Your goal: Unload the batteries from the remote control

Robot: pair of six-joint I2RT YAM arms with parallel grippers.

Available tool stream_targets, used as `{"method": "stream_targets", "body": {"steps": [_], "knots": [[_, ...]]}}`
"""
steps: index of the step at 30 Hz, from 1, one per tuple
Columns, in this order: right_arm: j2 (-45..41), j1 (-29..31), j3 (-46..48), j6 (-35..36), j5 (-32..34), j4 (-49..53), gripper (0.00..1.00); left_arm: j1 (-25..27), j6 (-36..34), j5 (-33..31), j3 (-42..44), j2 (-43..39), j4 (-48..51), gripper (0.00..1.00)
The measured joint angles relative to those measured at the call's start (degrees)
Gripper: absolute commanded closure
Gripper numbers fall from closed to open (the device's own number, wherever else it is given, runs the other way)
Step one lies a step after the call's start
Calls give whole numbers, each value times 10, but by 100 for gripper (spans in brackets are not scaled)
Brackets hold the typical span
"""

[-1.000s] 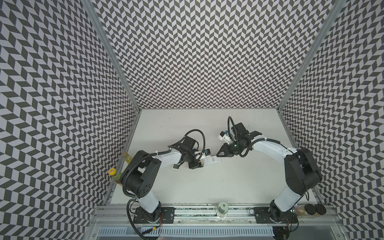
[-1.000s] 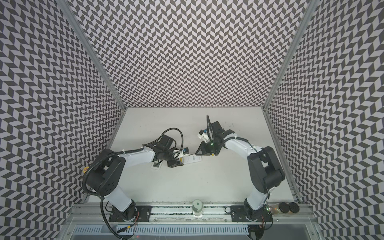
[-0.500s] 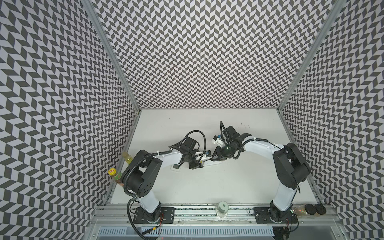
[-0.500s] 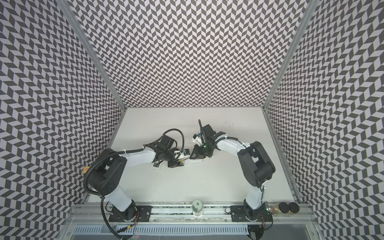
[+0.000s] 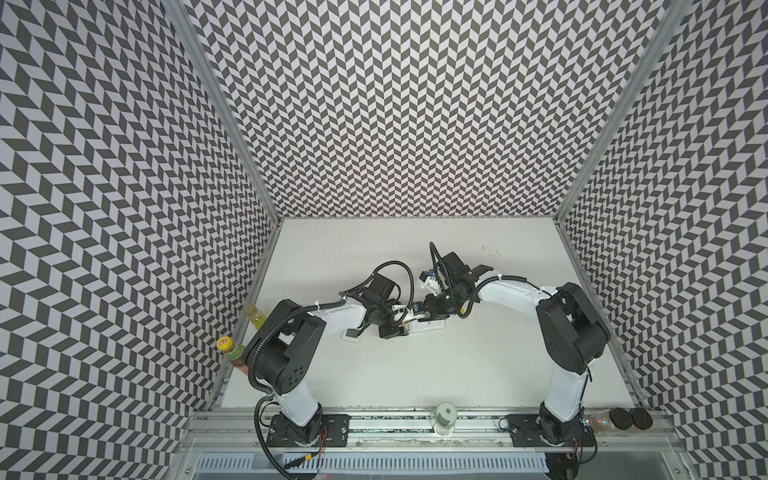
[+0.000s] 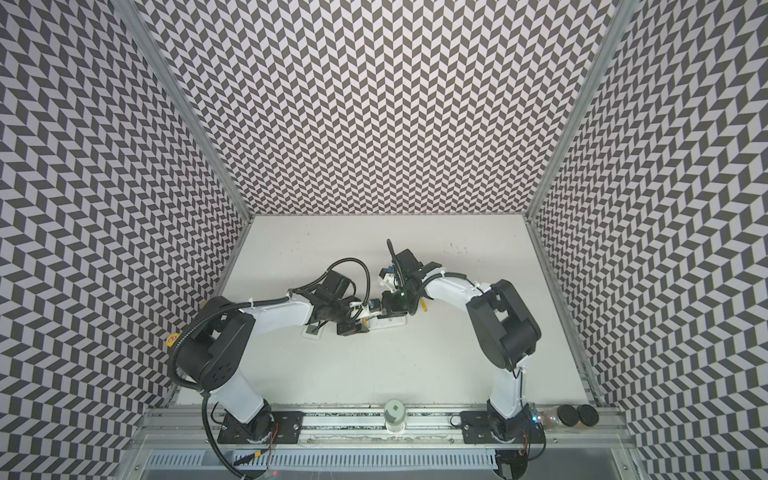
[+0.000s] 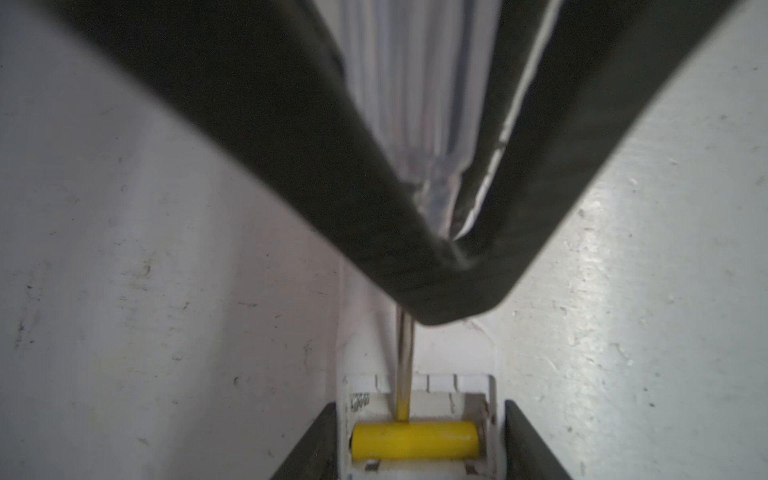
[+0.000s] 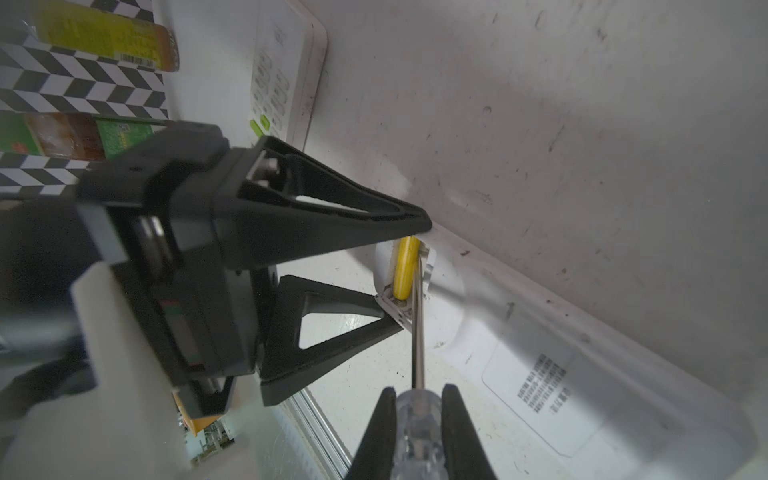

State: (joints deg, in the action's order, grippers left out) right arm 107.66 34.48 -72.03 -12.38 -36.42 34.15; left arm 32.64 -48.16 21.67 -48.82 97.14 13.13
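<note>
Right gripper point(image 8: 419, 392) was clamped tight on the clear handle of the screwdriver. The left gripper point(image 7: 419, 409) stood about half open, with one finger pressed against each side of the remote control, pinning it to the surface.

Both arms met near the middle of the white table point(image 5: 415, 374). The remote control point(image 5: 430, 325) lay there back-up, with its printed label showing in the right wrist view and the battery bay at one end uncovered.

A second remote point(image 8: 291, 62) lay keypad-up beyond the left gripper, apart from the first. Two bottles point(image 5: 230, 352) stood at the table's left edge against the patterned wall.

The screwdriver point(image 8: 419, 361) ran from the right gripper to the open bay. Its metal tip touched the yellow battery point(image 7: 415, 440) in both wrist views.

That battery sat crosswise in the bay, at the end of the remote control held between the left gripper's fingers. A top view showed a short yellow stick point(image 6: 424, 306) on the table just beside the right arm's wrist. It looked like another cell but was too small to be sure.
</note>
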Motion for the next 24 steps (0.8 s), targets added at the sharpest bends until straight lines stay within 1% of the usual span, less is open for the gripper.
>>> {"method": "stream_targets", "body": {"steps": [4, 7, 14, 18, 21, 24], "knots": [[6, -2, 1, 38, -10, -7, 100, 0, -2, -1, 0, 0, 0, 45], [16, -7, 10, 55, -33, -19, 100, 2, -1, -4, -2, 0, 4, 45], [20, -31, 58, 59, -101, -86, 100, 4, 0, -9, -4, 0, 7, 44], [19, -45, 98, 51, -138, -140, 100, 6, -2, -11, -4, 0, 6, 39], [19, -52, 118, 37, -170, -168, 100, 10, -2, -13, -4, 2, 6, 32], [19, -54, 130, 26, -183, -190, 100, 15, -3, -13, -4, 2, 5, 25]]}}
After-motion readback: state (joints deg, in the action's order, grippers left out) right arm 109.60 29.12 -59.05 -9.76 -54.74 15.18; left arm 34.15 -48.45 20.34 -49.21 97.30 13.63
